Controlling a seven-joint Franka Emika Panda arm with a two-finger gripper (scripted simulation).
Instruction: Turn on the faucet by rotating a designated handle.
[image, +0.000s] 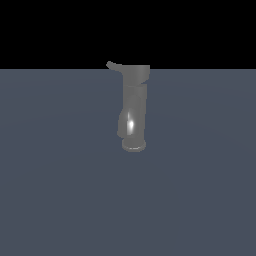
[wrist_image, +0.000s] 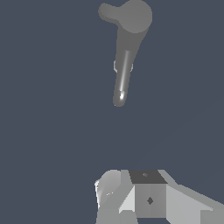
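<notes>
The faucet (image: 134, 107) is seen upright near the middle of the table (image: 60, 190), its handle (image: 114, 65) projecting from the top cap toward the exterior view's left. The gripper (wrist_image: 131, 197) is held well apart from it; whether the jaws are apart cannot be told.

We see the faucet (image: 134, 107) standing upright on the worktop (image: 55, 190), near its middle; the handle (image: 114, 66) projects from the top cap toward the exterior view's left, and the spout sits low on that same side, above the base; in the wrist view the tool (wrist_image: 131, 197) lies well apart from the faucet (wrist_image: 127, 57), touching nothing, with the handle (wrist_image: 108, 12) at the cap's side.
</notes>
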